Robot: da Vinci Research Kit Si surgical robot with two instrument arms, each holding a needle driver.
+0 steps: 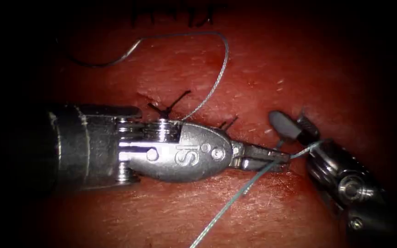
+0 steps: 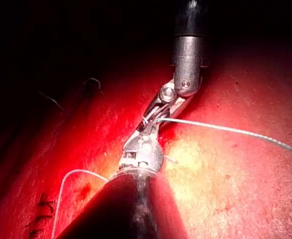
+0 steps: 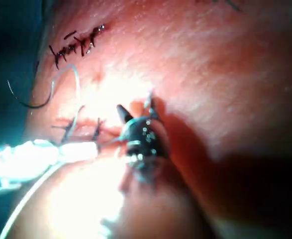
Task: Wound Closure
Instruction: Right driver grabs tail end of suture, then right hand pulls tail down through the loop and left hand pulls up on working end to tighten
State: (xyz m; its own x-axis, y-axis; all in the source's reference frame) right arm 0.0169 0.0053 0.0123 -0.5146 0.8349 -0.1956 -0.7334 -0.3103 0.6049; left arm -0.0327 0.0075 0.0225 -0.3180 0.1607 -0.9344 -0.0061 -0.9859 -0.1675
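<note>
Left tool: jaws closed on the thread. Right tool: jaws open, empty, just beside it. Needle lies on the tissue, well apart.

Thread and dark cut ends lie on the tissue.

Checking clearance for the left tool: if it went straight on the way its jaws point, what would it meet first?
Probably the right tool. The left tool, shut on the thread, points right along the tissue, and the right tool's open jaws sit just past its tip; depth is unclear.
</note>
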